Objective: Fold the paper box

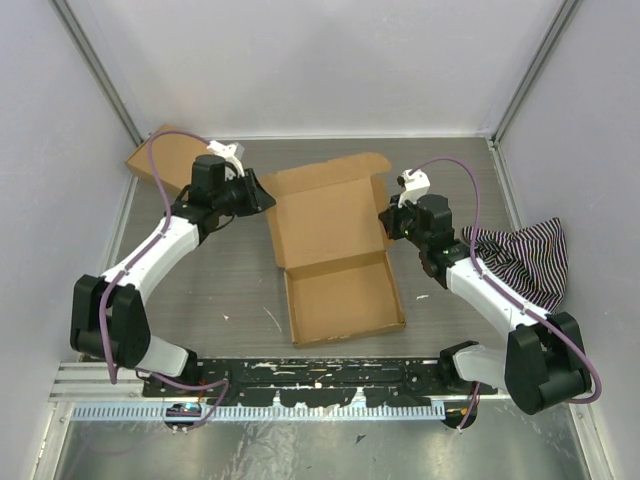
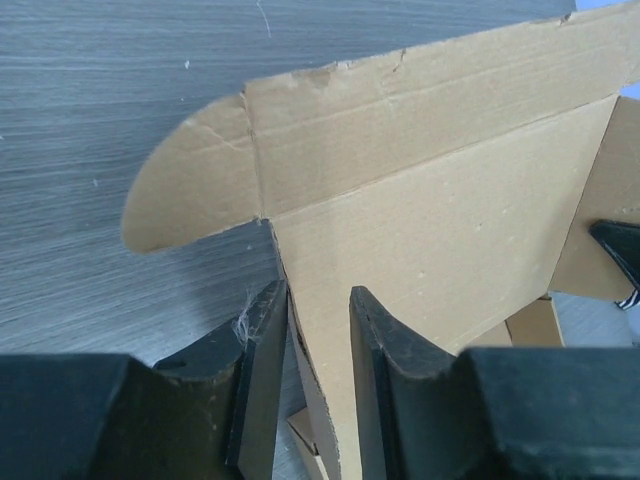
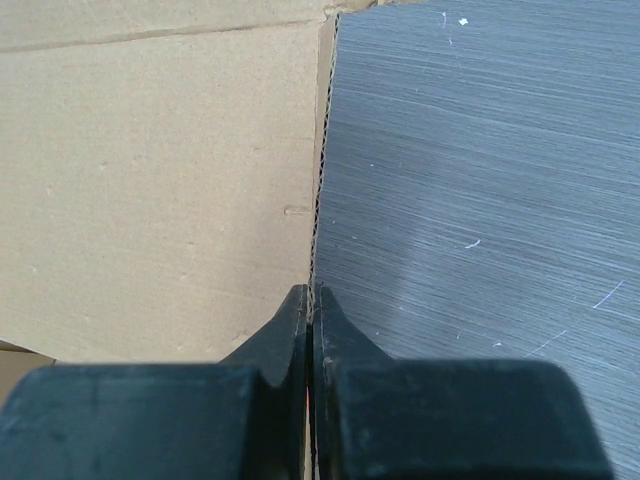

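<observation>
paper box (image 1: 335,250) sits open in the middle of the table (image 1: 240,295), left tool (image 2: 318,300) spread apart straddling its left flap, right tool (image 3: 311,300) pinched tight on its right edge

The paper box (image 1: 335,250) lies open between left gripper (image 1: 262,195) and right gripper (image 1: 385,218), each seemingly touching its side.

paper box (image 2: 430,200) edge-cropped, striped cloth (image 1: 530,255) partly covered
</observation>
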Controlling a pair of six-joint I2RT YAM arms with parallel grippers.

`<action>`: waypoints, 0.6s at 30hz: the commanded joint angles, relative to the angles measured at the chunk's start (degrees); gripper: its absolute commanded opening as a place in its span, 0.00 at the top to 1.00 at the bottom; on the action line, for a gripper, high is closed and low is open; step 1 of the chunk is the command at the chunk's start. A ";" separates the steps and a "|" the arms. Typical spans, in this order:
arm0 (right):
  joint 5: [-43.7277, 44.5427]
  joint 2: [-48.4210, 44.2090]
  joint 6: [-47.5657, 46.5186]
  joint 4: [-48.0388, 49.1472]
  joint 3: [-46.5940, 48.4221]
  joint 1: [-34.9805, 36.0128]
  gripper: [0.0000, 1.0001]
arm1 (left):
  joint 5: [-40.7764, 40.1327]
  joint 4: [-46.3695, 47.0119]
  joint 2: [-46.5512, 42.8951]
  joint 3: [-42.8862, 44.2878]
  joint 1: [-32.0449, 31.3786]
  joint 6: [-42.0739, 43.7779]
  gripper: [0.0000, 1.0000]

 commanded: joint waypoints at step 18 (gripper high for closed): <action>-0.13 1.15 1.65 -5.42 8.19 0.34 0.65 | -2.98 -14.77 4.77 12.24 -2.27 3.87 1.00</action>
